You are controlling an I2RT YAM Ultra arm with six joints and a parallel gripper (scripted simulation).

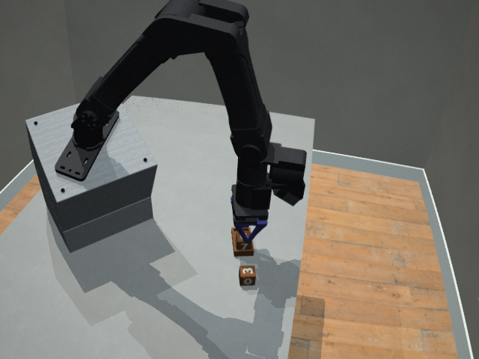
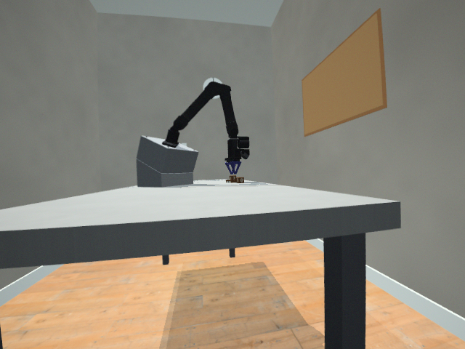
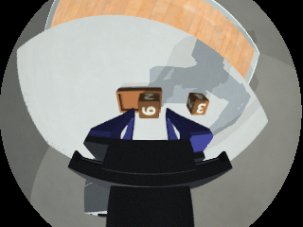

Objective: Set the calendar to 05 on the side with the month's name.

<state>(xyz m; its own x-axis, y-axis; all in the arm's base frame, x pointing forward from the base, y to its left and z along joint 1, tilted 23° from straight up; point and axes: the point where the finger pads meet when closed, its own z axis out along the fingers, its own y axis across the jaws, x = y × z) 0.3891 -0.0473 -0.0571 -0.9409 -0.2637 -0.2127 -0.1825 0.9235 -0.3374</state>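
The small brown tray [image 1: 243, 253] [image 2: 227, 181] [image 3: 129, 101] lies on the table. One brown cube [image 1: 243, 246] [image 2: 232, 178] [image 3: 149, 105] is in one end of it; a 7 faces the top view, and the wrist view shows a 6 or 9 on it. The other cube [image 1: 246, 275] [image 2: 240, 180] [image 3: 197, 104] stands on the table outside the tray, with a sideways 3 on top and a 0 facing the top camera. My gripper [image 1: 247, 241] [image 2: 233, 174] [image 3: 150, 112] is partly open and empty, its fingertips above the tray's cube. No month's name is readable.
The grey pedestal [image 1: 111, 209] [image 2: 165, 161] with the arm's base stands on the table [image 1: 193, 154] [image 2: 187, 204] away from the tray. The table's edge, with the wooden floor [image 1: 367, 247] beyond, runs beside the tray and the loose cube.
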